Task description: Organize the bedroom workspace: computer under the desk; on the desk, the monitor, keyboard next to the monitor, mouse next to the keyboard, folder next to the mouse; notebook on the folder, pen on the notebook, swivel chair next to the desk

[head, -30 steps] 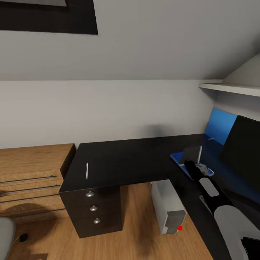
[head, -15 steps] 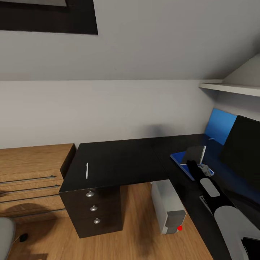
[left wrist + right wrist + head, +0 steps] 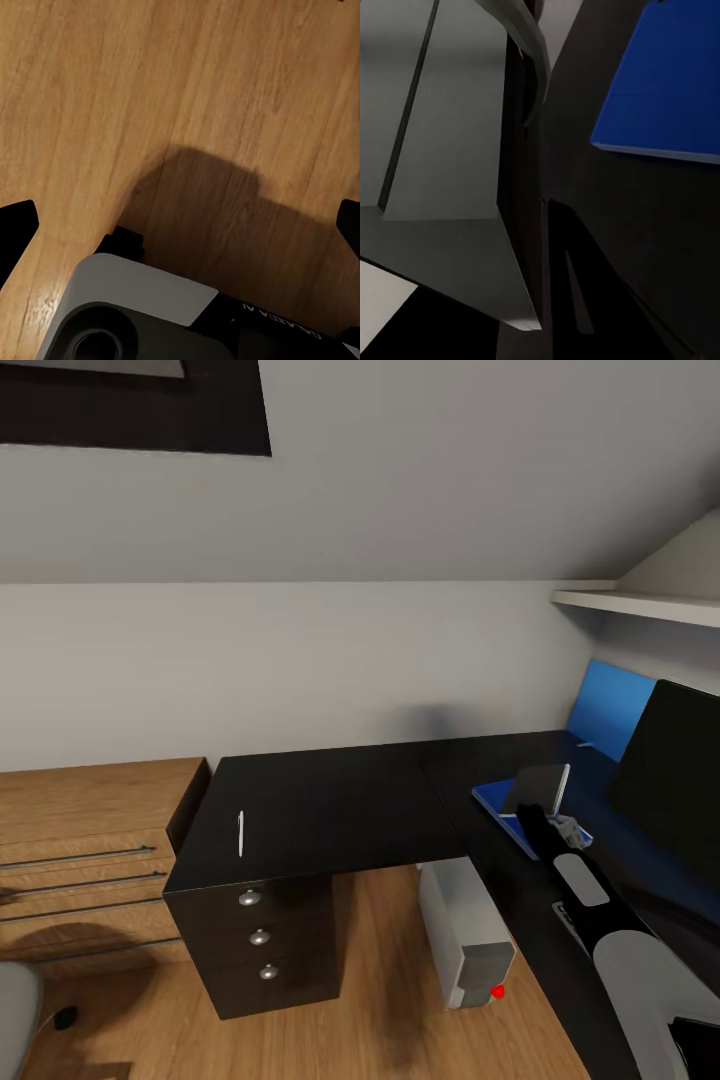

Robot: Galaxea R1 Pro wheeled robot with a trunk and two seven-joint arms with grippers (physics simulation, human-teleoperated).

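Note:
A grey notebook [image 3: 540, 788] hangs tilted just above the blue folder [image 3: 495, 802], which lies on the black desk [image 3: 340, 810]. My right gripper [image 3: 535, 813] is shut on the notebook's lower edge. In the right wrist view the notebook [image 3: 442, 150] looms close beside the folder [image 3: 667, 82]. A white pen [image 3: 240, 832] lies on the desk's left section. The black monitor [image 3: 670, 770] stands on the desk at the right. The grey computer tower [image 3: 465, 930] sits on the floor under the desk. My left gripper [image 3: 180, 225] is open wide over the wooden floor.
A wooden dresser [image 3: 90, 850] stands left of the desk's drawer unit [image 3: 260, 940]. A white shelf [image 3: 640, 605] juts out above the monitor. A blue panel [image 3: 608, 710] leans at the wall behind it. A grey rounded shape [image 3: 15, 1010] is at the lower left.
The notebook in my right gripper has kept much the same tilt and shifted slightly right over the folder. It has been still for the last half second.

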